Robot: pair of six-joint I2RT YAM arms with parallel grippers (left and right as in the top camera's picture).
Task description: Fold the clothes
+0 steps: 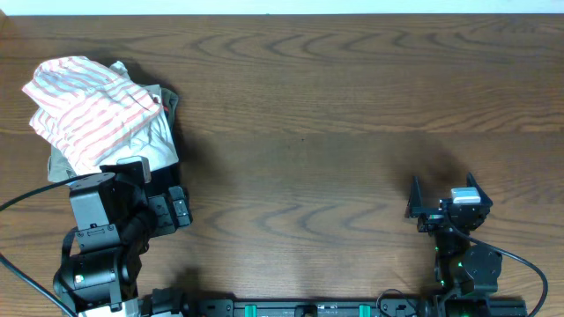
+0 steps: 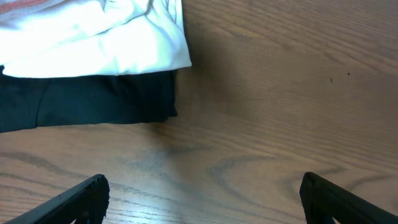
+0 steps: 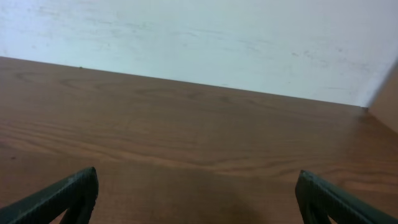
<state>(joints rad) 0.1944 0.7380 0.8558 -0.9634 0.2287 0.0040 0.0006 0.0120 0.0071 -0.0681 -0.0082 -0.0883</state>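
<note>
The clothes, a white shirt with thin salmon-orange stripes (image 1: pixel 84 107), lie crumpled on top of a pile at the table's back left. Only a sliver of its stripes (image 2: pixel 28 5) shows at the top left of the left wrist view. My left gripper (image 1: pixel 176 210) hovers just in front of the pile's near edge, open, with bare wood between its fingers (image 2: pixel 202 186). My right gripper (image 1: pixel 443 189) stands far off at the front right, also open and empty (image 3: pixel 198 183), facing the back wall.
Under the striped shirt lie a plain white garment (image 2: pixel 112 43), a black folded garment (image 2: pixel 87 99) and a grey one (image 1: pixel 169 97). The wooden table (image 1: pixel 335 114) ends at a white wall (image 3: pixel 217 37) behind.
</note>
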